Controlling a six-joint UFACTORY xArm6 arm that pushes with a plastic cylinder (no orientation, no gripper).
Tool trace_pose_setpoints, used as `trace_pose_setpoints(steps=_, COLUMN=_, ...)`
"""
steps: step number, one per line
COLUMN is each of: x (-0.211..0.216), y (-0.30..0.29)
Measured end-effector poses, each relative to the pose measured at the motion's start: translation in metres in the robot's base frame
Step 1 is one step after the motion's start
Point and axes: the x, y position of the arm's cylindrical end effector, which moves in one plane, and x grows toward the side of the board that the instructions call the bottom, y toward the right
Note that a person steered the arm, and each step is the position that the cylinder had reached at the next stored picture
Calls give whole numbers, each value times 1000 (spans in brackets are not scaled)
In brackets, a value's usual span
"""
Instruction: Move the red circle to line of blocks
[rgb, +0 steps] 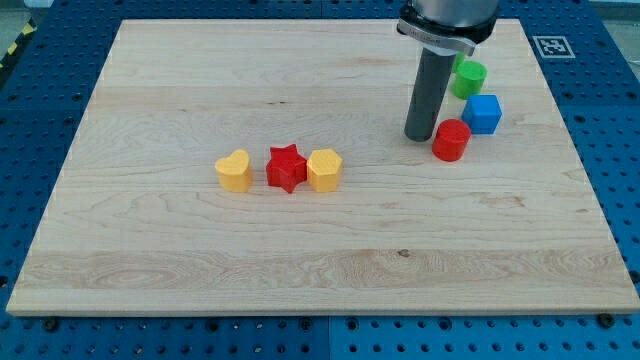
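The red circle (451, 139) stands on the wooden board (300, 260) at the view's right. My tip (419, 136) rests on the board just left of the red circle, almost touching it. A line of three blocks lies near the board's middle: a yellow heart (234, 171), a red star (287, 168) and a yellow hexagon (325, 170), side by side from left to right. The red circle is well to the right of this line.
A blue cube (483, 114) sits just up and right of the red circle. A green cylinder (468, 78) stands above it, right of the rod. A tag marker (550, 45) is at the board's top right corner.
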Motion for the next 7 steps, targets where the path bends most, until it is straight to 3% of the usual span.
trace_pose_setpoints(steps=7, x=28, y=19)
